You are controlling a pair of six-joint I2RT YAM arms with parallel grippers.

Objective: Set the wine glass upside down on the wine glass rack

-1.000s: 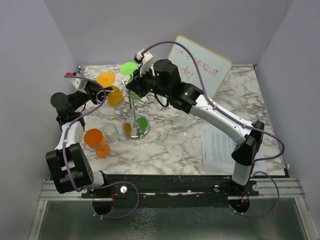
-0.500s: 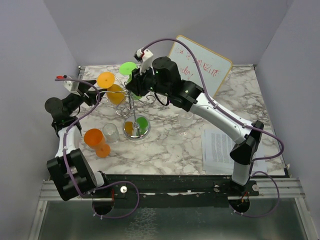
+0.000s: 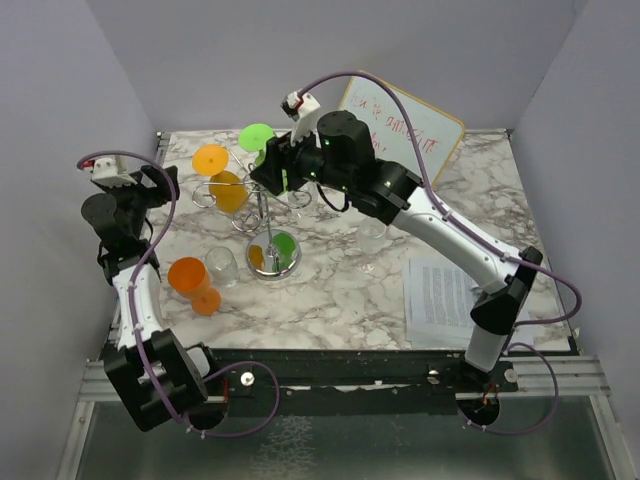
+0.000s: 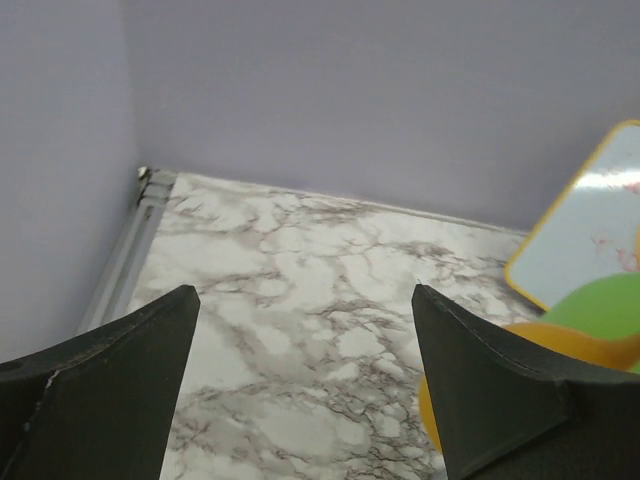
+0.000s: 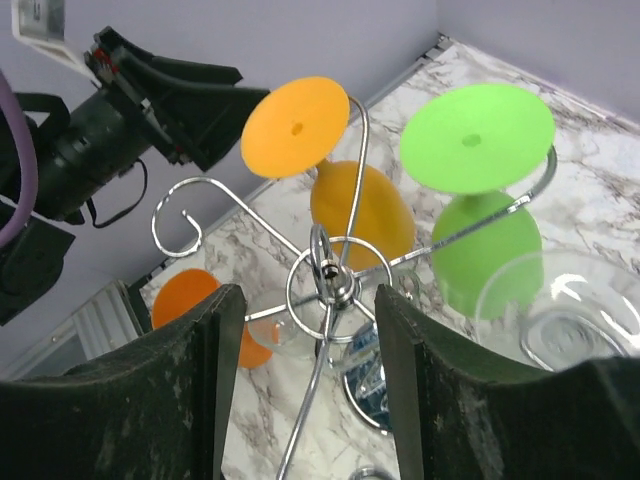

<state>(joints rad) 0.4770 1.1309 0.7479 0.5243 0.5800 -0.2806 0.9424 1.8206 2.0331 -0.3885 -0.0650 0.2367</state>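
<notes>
On thin silver wire rack (image 5: pixel 330 275), orange wine glass (image 5: pixel 355 205) hangs inverted; left end effector (image 4: pixel 303 300) released, apart from it; right end effector (image 5: pixel 310 300) released, astride rack hub.

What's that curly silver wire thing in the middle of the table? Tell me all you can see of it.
The wine glass rack is a thin, shiny silver wire stand: curled arms loop out from a central post that rises upright from a round chrome base on the marble table. An orange wine glass and a green wine glass hang upside down from its arms.
</notes>
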